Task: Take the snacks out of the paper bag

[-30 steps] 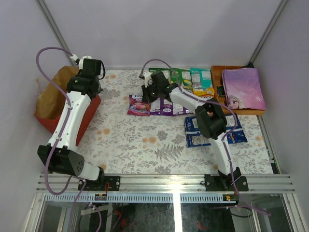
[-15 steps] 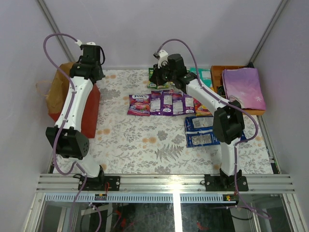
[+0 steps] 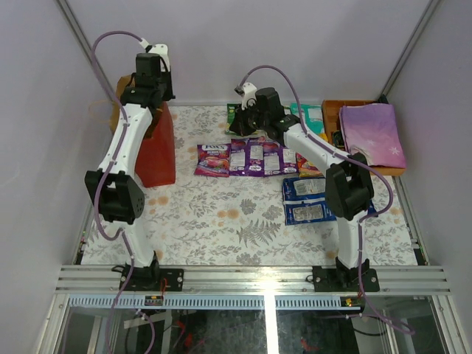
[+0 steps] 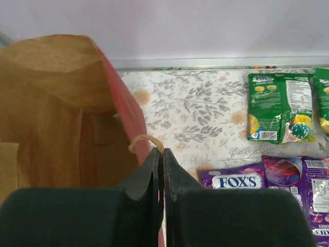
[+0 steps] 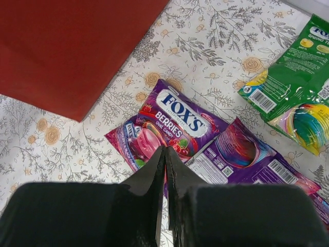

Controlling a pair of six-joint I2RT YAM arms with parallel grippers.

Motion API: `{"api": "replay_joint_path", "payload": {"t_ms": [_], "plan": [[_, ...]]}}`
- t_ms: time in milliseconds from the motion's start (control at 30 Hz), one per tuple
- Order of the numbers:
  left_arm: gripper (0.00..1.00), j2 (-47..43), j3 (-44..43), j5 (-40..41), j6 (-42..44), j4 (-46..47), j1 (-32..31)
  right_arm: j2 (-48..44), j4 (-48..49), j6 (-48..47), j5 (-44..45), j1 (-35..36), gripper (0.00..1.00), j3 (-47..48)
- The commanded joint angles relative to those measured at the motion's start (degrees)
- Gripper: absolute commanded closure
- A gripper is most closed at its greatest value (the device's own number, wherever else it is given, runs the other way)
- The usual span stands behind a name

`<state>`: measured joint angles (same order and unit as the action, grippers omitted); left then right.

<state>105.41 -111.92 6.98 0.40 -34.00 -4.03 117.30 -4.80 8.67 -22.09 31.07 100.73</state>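
Snacks, glossy foil packets [image 3: 254, 158], lie out on the floral table [image 3: 221, 221], shut left pincer [image 4: 160, 153] seems to pinch the cord handle of the tall red paper bag [image 3: 157, 147], right pincer [image 5: 165, 150] closed and empty, so I'd guess next is letting go of it.

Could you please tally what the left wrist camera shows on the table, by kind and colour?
red paper bag: 1
green packets: 2 (one cut off by the right edge)
purple packets: 2
Total: 5
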Motion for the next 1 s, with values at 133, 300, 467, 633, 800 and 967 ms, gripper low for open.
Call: {"api": "replay_joint_path", "payload": {"t_ms": [133, 300, 467, 633, 800, 967], "plan": [[1.0, 11.28, -9.68, -8.98, 3.5, 8.79, -0.33, -3.97, 1.02, -0.63, -0.01, -0.13, 0.91, 1.27], [1.0, 15.04, -14.67, -10.12, 3.0, 9.8, -2.3, -3.05, -0.11, -1.21, 0.54, -0.3, 0.9, 2.52], [1.0, 15.27, -15.15, -7.09, 5.4, 12.35, -6.27, -2.0, -1.84, -1.79, 0.63, -0.47, 0.89, 4.42], [0.7, 14.17, -15.33, -6.13, 4.72, 13.34, -6.86, -2.58, -2.53, -2.61, 0.72, -0.94, 0.7, 4.02], [0.0, 10.86, -14.7, -3.64, 4.61, 12.94, -6.82, -5.52, 0.55, 0.45, -3.72, -2.61, 0.11, 1.75], [0.0, 2.13, -6.46, 1.09, 5.89, 14.2, -6.84, -9.8, 3.02, 6.28, -7.35, -5.16, 0.01, 0.29]]}}
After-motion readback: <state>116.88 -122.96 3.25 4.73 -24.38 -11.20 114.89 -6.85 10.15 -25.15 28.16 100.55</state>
